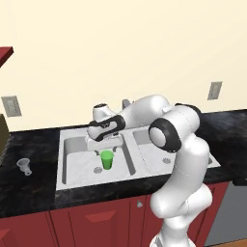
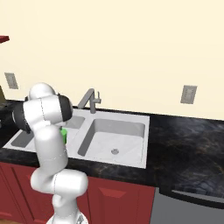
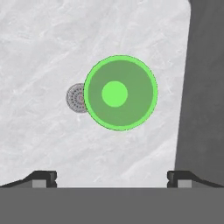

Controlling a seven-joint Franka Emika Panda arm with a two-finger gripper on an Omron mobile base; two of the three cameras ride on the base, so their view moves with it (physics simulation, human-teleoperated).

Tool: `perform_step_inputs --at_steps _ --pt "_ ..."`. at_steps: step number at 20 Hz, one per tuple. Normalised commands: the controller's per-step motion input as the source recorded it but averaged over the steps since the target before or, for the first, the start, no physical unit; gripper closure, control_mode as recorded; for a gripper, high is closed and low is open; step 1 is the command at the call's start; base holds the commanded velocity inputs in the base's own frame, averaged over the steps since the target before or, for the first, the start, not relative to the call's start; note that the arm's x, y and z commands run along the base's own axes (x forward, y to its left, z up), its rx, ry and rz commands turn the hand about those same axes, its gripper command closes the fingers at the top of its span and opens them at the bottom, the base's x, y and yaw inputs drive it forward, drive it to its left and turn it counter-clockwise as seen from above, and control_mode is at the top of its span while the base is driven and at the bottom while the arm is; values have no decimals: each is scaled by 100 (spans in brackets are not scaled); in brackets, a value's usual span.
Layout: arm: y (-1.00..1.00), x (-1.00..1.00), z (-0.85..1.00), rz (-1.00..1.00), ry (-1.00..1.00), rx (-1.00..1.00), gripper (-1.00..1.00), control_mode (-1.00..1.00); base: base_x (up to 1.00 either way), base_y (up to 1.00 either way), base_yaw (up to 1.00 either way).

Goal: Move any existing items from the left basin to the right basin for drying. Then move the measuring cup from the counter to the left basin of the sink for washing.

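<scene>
Hand view looks straight down into the left basin (image 3: 52, 48), where the tumbler (image 3: 120, 92) stands upright, mouth toward the camera, so its long axis runs along the line of sight: the rim shows as a full circle with the smaller bright bottom centred inside it. The tumbler is empty. It sits ahead of the claw (image 3: 112, 176) and about centred between the two fingertips (image 3: 41, 177), which stand wide apart at the bottom corners with nothing between them; the claw is released and holds nothing. The drain (image 3: 75, 98) lies just beside the tumbler on its left in this view, partly hidden by the rim. The darker wall of the basin runs down the right side.

In the left base view the claw (image 1: 107, 143) hangs over the left basin (image 1: 72, 159) with the tumbler (image 1: 106, 159) directly below it and apart from it, standing on the basin floor with the wider rim up. The right basin (image 1: 154, 154) beyond the divider holds nothing. The measuring cup (image 1: 24, 166) stands upright on the counter (image 1: 29, 193), well away to the claw's left, outside the sink (image 1: 65, 185); its handle is too small to tell which way it points.

In the right base view a sliver of the tumbler (image 2: 64, 134) shows past the arm, and the right basin (image 2: 116, 140) is bare, its drain showing.
</scene>
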Motion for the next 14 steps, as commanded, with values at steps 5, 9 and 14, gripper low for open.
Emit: perform_step_inputs --at_steps 5,9,14 --pt "2 16 -16 0 0 -1 -100 -100 0 0 0" --pt "7 18 -9 0 0 -1 -100 -100 0 0 0" --pt "6 19 -11 0 0 0 -100 -100 0 0 0"
